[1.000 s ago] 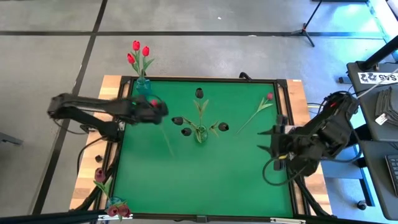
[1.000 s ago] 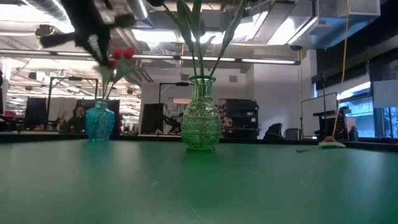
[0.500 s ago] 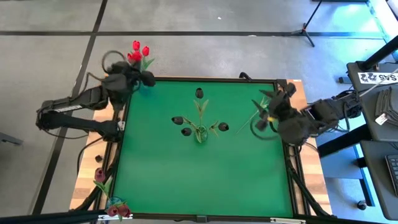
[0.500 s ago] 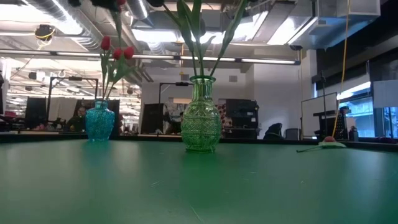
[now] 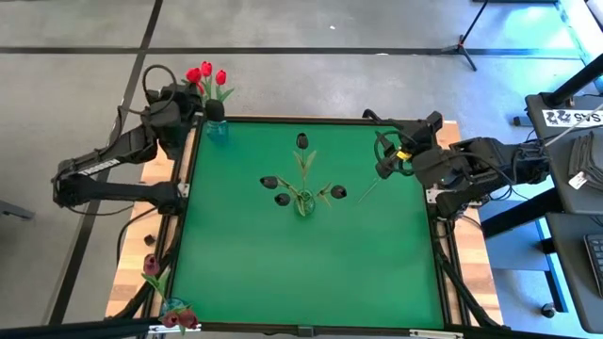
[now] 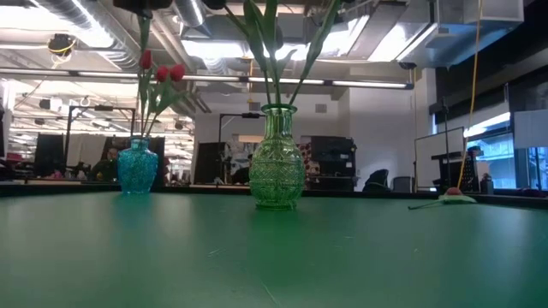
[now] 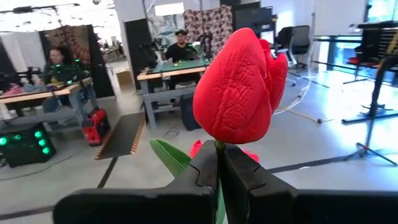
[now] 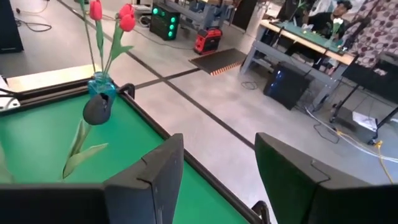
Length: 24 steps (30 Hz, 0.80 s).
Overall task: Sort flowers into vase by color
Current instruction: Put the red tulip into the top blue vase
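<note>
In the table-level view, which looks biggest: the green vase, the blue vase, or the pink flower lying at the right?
1. Green vase, largest.
2. Blue vase, though it stands farther back, so its true size is unsure.
3. Pink flower, smallest.

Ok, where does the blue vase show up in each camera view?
High view: blue vase at the mat's far left corner, by the left pincer.
Low view: left of centre.
Left wrist view: not visible.
Right wrist view: upper left.
Shared landmark: its red tulips.
</note>
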Tool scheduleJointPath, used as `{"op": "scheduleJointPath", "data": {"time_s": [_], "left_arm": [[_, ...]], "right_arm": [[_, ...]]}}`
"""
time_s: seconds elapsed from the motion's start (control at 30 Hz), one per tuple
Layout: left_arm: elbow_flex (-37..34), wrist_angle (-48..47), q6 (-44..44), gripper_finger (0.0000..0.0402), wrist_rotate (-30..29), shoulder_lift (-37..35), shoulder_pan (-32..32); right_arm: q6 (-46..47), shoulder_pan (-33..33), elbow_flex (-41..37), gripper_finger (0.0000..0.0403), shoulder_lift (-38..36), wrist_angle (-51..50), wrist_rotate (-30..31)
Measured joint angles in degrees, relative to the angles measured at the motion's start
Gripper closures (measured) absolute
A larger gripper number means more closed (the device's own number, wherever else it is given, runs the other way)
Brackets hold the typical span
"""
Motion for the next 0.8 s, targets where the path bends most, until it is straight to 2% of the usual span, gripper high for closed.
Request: {"op": "scheduleJointPath", "data": {"time_s": [0.23,0.53,0.8], "left_arm": [[-1.5,0.3,-3.0,0.0401,4.7,-0.1,5.3],[-8.5,2.1,-8.7,0.04,5.2,-0.1,6.3],[-13.5,1.4,-20.6,0.0358,6.0,-0.1,8.5]], "right_arm": [[0.0,-0.2,0.0,0.0205,0.0,0.0,-1.1],[0.1,-0.1,0.0,0.0205,0.0,0.0,-3.2],[0.1,-0.1,0.0,0.0205,0.0,2.3,-4.2]]}}
